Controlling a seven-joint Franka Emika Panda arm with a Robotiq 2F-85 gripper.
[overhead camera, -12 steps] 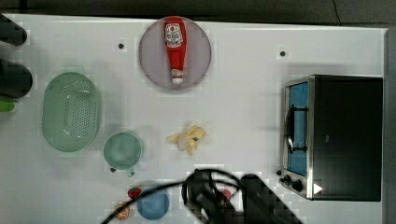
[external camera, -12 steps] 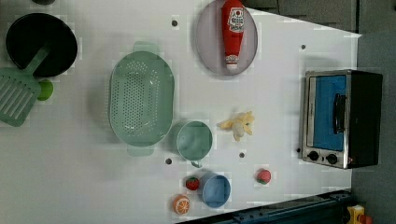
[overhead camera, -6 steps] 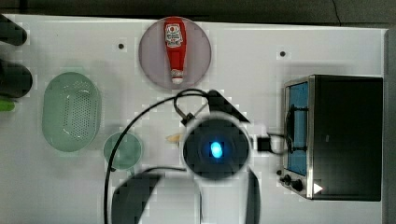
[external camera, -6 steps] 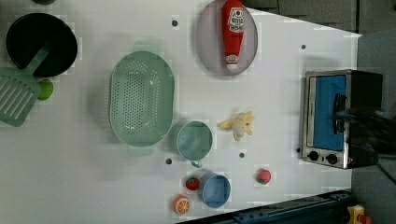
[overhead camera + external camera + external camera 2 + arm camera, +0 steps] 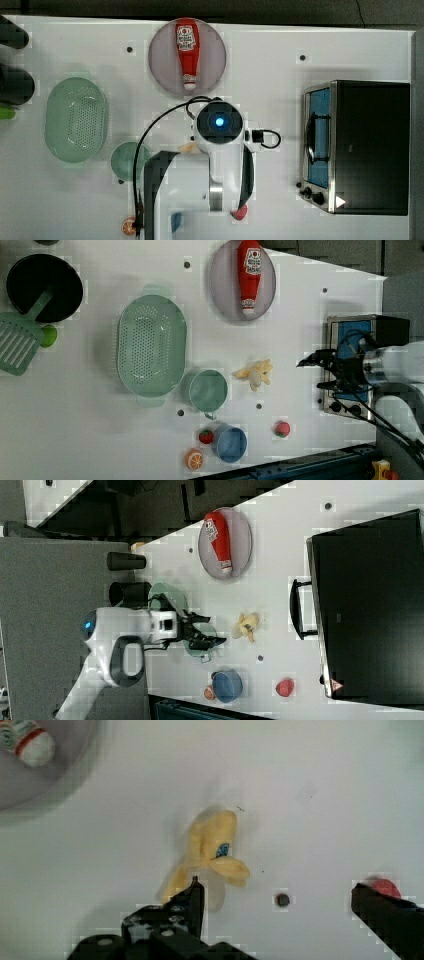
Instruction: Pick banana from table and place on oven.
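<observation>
The white table (image 5: 100, 440) carries the banana (image 5: 255, 374), lying apart from the oven (image 5: 370, 150). The hand (image 5: 212, 630) hangs above the banana, fingers spread wide, empty.

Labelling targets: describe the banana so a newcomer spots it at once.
On the white table, find the oven at the left view's right. The banana lies between it and the green cup: pale yellow, peeled open, with a blue sticker.

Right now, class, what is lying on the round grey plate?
A red ketchup bottle lies on the grey plate, white cap toward the banana. Whatever is on the plate directly beneath the bottle is covered and cannot be seen.
</observation>
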